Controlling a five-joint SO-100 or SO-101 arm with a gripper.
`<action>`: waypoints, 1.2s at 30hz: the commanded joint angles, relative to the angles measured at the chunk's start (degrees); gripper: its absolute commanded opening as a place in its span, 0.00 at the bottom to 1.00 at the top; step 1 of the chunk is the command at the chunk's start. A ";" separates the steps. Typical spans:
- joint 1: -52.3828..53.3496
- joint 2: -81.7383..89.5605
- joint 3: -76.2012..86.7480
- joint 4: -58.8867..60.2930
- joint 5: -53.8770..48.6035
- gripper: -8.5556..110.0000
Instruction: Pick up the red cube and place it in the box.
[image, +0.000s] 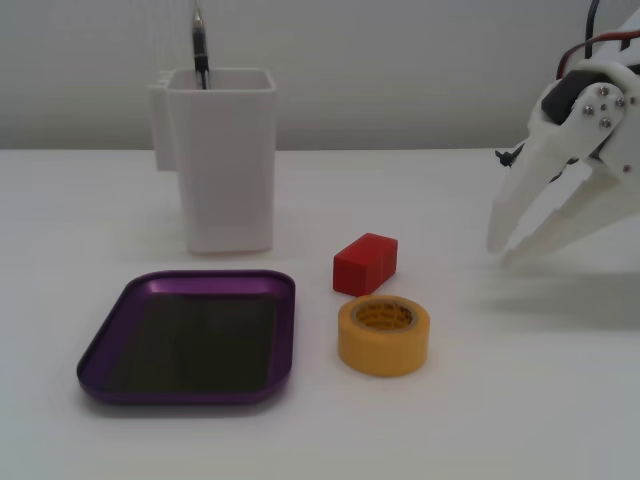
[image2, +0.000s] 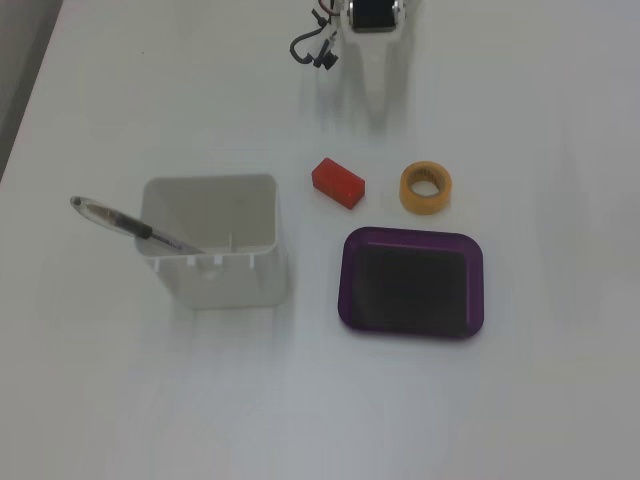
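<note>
My tool (image: 500, 252) comes in from the right of one fixed view, angled down, white fingers (image: 515, 205) closed and holding nothing, tips just above the tabletop (image: 520, 400). From above, the tool (image2: 377, 105) points down-frame.

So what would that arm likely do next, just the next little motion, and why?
Probably open the pincer and lift it up and away from the red cube. The pincer is shut and holds nothing, and it sits off to the right in this fixed view, apart from the cube. The cube lies on the table beside the yellow tape roll, not yet in the purple box.
</note>
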 joint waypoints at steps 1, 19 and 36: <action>0.00 5.62 0.44 -0.35 0.18 0.07; 1.14 5.19 -10.46 -4.92 -0.62 0.07; 0.35 -52.21 -50.89 -7.12 1.93 0.14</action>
